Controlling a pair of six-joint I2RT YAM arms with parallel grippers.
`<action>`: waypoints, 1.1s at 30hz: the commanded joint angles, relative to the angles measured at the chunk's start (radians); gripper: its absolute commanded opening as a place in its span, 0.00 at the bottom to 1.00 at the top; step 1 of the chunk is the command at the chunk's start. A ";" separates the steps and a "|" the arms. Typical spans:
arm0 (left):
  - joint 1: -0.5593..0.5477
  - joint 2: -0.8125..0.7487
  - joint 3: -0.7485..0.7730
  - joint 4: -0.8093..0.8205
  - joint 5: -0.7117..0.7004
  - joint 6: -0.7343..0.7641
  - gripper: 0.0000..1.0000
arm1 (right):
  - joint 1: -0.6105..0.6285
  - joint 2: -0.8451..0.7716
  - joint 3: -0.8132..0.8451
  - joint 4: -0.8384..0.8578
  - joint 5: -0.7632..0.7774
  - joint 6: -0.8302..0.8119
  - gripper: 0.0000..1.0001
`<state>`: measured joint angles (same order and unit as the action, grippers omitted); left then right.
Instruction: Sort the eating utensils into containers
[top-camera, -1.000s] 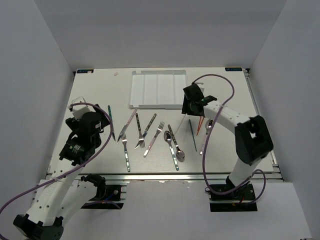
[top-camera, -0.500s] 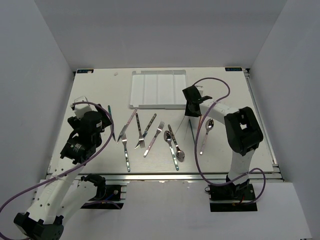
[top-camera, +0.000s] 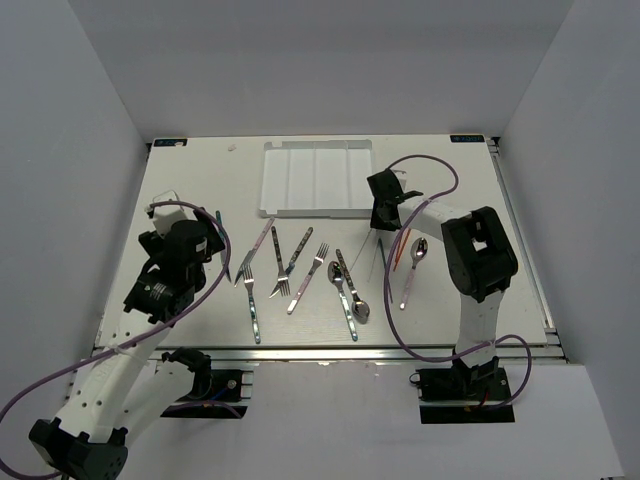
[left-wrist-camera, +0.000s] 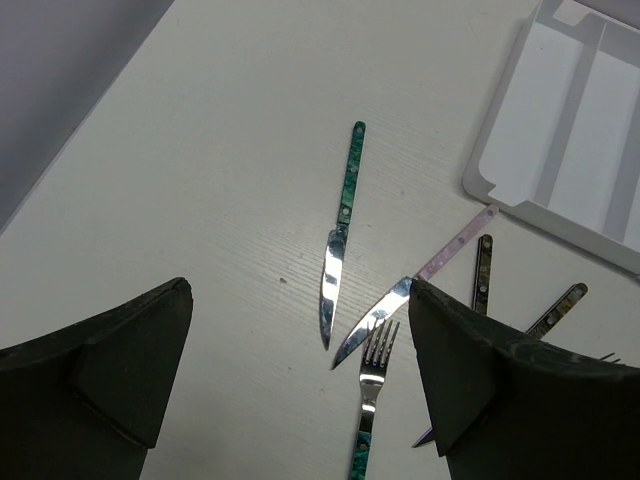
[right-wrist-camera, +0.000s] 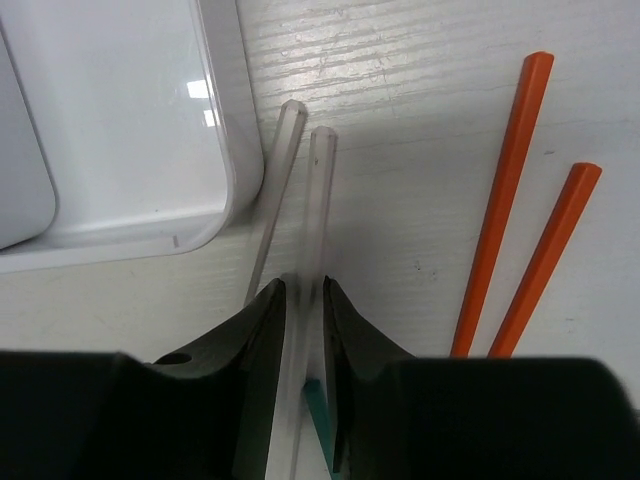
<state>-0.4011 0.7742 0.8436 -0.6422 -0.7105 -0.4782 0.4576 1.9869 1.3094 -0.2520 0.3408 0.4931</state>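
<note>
Eating utensils (top-camera: 300, 270) lie scattered mid-table, none in the tray (top-camera: 268, 180) at the far edge; our right gripper (right-wrist-camera: 303, 300) pinches a white chopstick (right-wrist-camera: 318, 200) beside the tray's near right corner, likely to lift it; our left gripper (left-wrist-camera: 300, 300) hangs spread over the left-edge knife (left-wrist-camera: 340, 235).
</note>
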 joint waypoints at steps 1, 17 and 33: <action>0.004 0.002 0.000 0.018 0.011 0.010 0.98 | -0.010 0.021 0.001 0.011 -0.017 0.025 0.27; 0.004 0.002 0.000 0.018 0.023 0.012 0.98 | -0.010 -0.100 -0.012 0.002 0.018 0.127 0.00; 0.005 -0.003 -0.001 0.018 0.022 0.012 0.98 | -0.022 0.086 0.518 -0.071 -0.183 -0.204 0.00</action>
<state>-0.4011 0.7815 0.8436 -0.6422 -0.6926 -0.4709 0.4465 1.8988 1.6337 -0.2764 0.2203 0.4397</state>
